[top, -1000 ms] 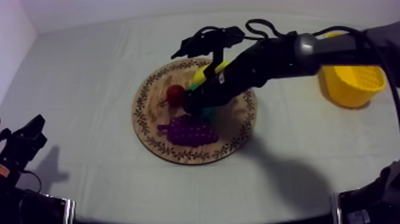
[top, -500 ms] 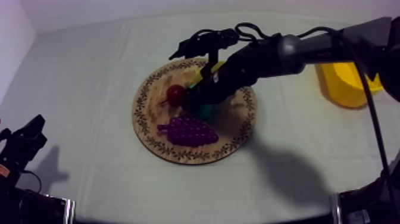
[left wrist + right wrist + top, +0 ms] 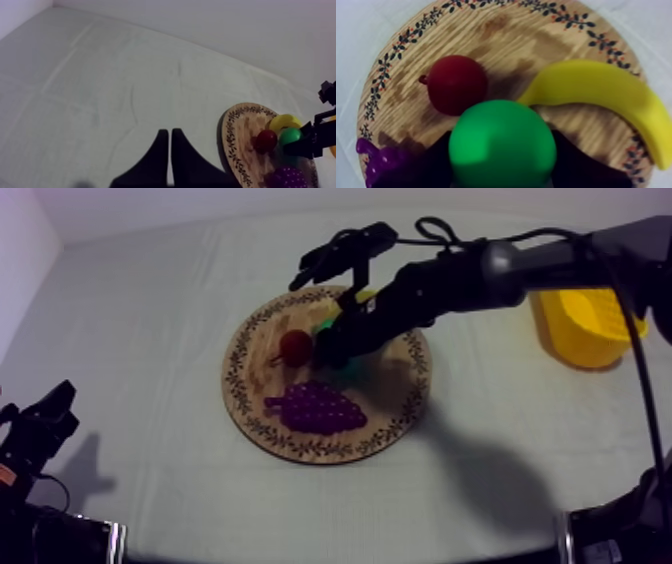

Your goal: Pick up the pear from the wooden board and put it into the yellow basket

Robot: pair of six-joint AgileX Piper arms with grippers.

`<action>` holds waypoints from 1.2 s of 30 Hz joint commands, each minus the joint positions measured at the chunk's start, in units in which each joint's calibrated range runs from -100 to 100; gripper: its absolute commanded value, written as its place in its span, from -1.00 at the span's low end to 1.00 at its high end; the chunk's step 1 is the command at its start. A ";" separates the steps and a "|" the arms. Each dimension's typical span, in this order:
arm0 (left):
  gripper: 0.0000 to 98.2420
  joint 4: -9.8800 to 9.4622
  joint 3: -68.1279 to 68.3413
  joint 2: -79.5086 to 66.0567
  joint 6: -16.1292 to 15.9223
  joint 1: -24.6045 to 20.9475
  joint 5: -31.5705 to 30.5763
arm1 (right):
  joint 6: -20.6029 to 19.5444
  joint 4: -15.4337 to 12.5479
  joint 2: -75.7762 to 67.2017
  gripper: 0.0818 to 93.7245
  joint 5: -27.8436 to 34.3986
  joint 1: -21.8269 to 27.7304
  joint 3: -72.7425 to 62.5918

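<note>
Right end effector (image 3: 333, 353) clamps the pear (image 3: 502, 145) over the wooden board (image 3: 501, 30); left end effector (image 3: 169, 133) pinched together

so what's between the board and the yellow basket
Nothing rests there: in the top view the cloth between the wooden board and the yellow basket is bare, though my right arm reaches across above it.

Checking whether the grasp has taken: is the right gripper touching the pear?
Touching. In the right wrist view the black fingers of the right gripper press against both sides of the pear, with no gap on either side.
</note>
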 commanded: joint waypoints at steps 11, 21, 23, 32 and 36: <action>-1.00 -0.01 0.02 0.00 0.00 0.02 0.01 | 2.55 4.32 -25.91 -0.20 -2.39 12.86 4.92; -1.00 -0.01 0.02 0.00 -0.03 0.02 0.01 | 11.05 0.91 -35.12 -0.18 -7.05 31.06 0.80; -1.00 -0.01 0.02 0.00 -0.02 0.02 0.01 | 12.56 -0.69 -35.39 -0.19 -6.96 33.81 0.62; -1.00 -0.01 0.02 0.00 -0.03 0.02 0.01 | 13.00 -2.47 -32.11 -0.22 -2.63 41.43 4.87; -1.00 -0.01 0.02 0.00 -0.03 0.02 0.01 | 12.41 -2.52 -29.35 -0.22 -1.33 42.61 7.25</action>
